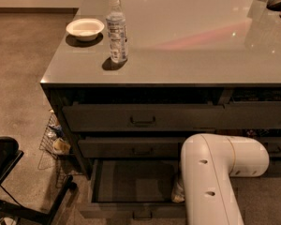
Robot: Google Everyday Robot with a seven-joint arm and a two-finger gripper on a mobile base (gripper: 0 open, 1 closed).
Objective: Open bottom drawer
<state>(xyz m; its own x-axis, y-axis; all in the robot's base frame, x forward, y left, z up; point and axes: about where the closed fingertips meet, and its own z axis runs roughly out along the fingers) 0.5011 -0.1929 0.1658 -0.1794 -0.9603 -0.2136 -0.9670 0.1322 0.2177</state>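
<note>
The bottom drawer (131,181) is pulled out from the cabinet, and its flat, bare, dark inside shows. Its slim front panel lies at the lower edge of the view, with the small dark handle (143,215) at centre. My white arm (215,172) reaches down over the drawer's right end. The gripper (177,192) is low at the drawer's inner right side, mostly hidden behind the arm; only a pale part of it shows.
Two taller dark drawers (143,118) sit shut above it. A white bowl (85,28) and a water bottle (117,29) stand on the grey countertop (187,46). A wire basket (54,142) and a black chair base (9,182) are on the floor to the left.
</note>
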